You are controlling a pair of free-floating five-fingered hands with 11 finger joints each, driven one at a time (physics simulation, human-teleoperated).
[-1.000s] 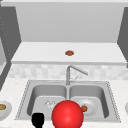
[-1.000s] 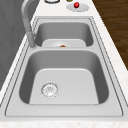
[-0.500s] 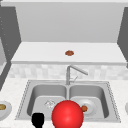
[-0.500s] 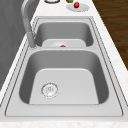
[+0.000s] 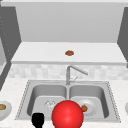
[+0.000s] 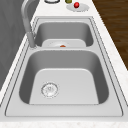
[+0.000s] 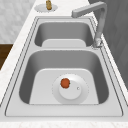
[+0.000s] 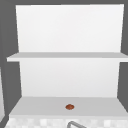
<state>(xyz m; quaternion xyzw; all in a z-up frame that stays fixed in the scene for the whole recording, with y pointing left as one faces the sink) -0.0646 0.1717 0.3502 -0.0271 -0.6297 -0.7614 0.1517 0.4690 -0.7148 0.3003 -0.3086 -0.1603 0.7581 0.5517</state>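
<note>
Nearest cam, front view: left robot hand (image 5: 37,120) at the bottom edge, approx 7 o'clock of frame, in front of the sink's (image 5: 23,110) near rim; shows as a dark blob, so can't tell how far open it is or whether it has hold of anything. Red ball (image 5: 67,115) just beside it at its 3 o'clock, looks apart from it but contact unclear; round, so no long axis; it covers the divider btwn the two basins. This robot hand is the one nearest the ball.

Next back: left basin w/ drain (image 5: 49,103) at 12-1 o'clock of the robot hand; bare otherwise. Right basin holds a white plate (image 5: 91,106) flat on the floor, w/ a small orange-red item (image 5: 84,108) on it, at 3 o'clock of the ball; right side view has the item at 10 o'clock of plate centre.

Faucet (image 5: 68,75) at the back rim btwn basins, spout pointing approx 4 o'clock over the right basin.

Bench: left side plate (image 5: 6,111) w/ a brownish item (image 5: 2,107); right end, in left side view, far plate (image 6: 83,7) w/ small red item (image 6: 76,4).

Farthest: shelf (image 5: 37,52) above the backsplash, small red-brown item (image 5: 69,53) on it at 12 o'clock of the faucet.
</note>
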